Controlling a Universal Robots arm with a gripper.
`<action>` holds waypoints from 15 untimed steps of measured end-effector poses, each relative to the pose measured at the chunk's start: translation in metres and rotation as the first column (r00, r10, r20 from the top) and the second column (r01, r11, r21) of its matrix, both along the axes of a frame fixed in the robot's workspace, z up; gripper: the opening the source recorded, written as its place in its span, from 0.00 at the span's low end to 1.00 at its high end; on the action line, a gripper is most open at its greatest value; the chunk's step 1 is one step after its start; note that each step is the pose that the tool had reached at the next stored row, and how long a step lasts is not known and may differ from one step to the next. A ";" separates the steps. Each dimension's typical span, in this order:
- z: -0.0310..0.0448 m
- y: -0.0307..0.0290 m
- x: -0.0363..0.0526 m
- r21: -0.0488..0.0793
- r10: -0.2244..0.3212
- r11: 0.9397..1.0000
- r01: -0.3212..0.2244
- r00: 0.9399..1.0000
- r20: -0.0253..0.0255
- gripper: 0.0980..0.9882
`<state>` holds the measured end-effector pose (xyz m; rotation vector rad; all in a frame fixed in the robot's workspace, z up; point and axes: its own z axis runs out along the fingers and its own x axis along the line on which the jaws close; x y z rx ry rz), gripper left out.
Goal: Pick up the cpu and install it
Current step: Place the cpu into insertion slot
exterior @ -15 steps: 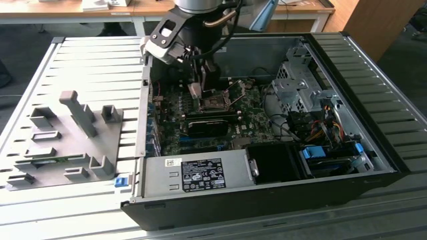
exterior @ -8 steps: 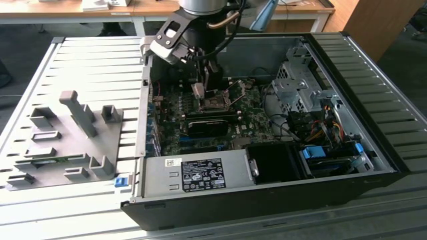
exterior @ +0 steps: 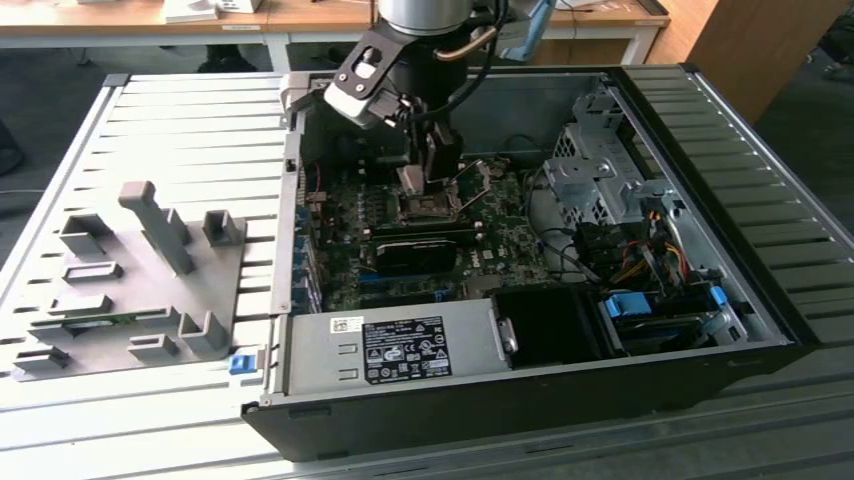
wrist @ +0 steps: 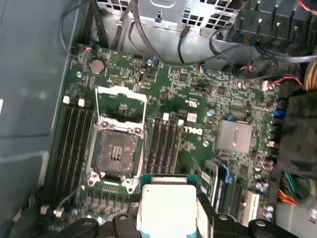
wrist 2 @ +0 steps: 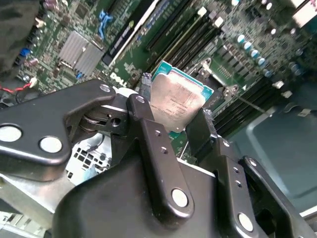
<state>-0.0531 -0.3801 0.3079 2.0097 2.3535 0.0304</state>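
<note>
Cpu [wrist 2: 176, 105], judged light, stiff, thin and fragile underneath, is clamped edge-to-edge between the fingers [wrist 2: 199, 133]. Edges are the proper hold. The open socket [wrist: 118, 151] lies nearby.

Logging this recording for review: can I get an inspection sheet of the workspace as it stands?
Surface: slatted metal table, carrying an open computer case.
Job's things: cpu held over the motherboard; socket empty, its frame lifted.
Clutter: grey fixture block and a small blue part on the table, at the exterior view's left of the case.
Grippers: the gripper is shut on the cpu's edges, inside the case.
Cables: coloured wire bundle at the exterior view's right inside the case; black leads along the motherboard's edge.
Surroundings: wooden desks behind the table.
</note>
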 end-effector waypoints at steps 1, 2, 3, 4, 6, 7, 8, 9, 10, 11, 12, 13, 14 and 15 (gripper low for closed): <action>-0.0011 0.0011 0.0022 0.000 0.000 1.000 0.000 1.000 0.000 0.48; -0.0022 0.0022 0.0043 0.000 0.000 1.000 0.000 1.000 0.000 0.48; -0.0034 0.0033 0.0065 0.000 0.000 1.000 0.000 1.000 0.000 0.48; -0.0044 0.0044 0.0086 0.000 0.000 1.000 0.000 1.000 0.000 0.48; -0.0063 0.0061 0.0119 0.000 -0.004 1.000 0.004 1.000 0.000 0.48; -0.0071 0.0064 0.0129 0.000 -0.008 1.000 0.008 1.000 0.000 0.48; -0.0081 0.0065 0.0134 0.000 -0.017 1.000 0.017 1.000 0.000 0.48; -0.0092 0.0065 0.0136 0.000 -0.028 1.000 0.028 1.000 0.000 0.48; -0.0103 0.0065 0.0137 0.000 -0.041 0.999 0.041 0.999 0.000 0.48; -0.0114 0.0065 0.0139 0.000 -0.053 0.999 0.053 0.999 0.000 0.48; -0.0126 0.0066 0.0145 0.000 -0.063 0.998 0.063 0.998 0.000 0.48; -0.0137 0.0066 0.0149 0.000 -0.071 0.997 0.071 0.997 0.000 0.48; -0.0149 0.0066 0.0154 0.000 -0.080 0.997 0.080 0.997 0.000 0.48; -0.0160 0.0067 0.0158 0.000 -0.089 0.996 0.089 0.996 0.000 0.48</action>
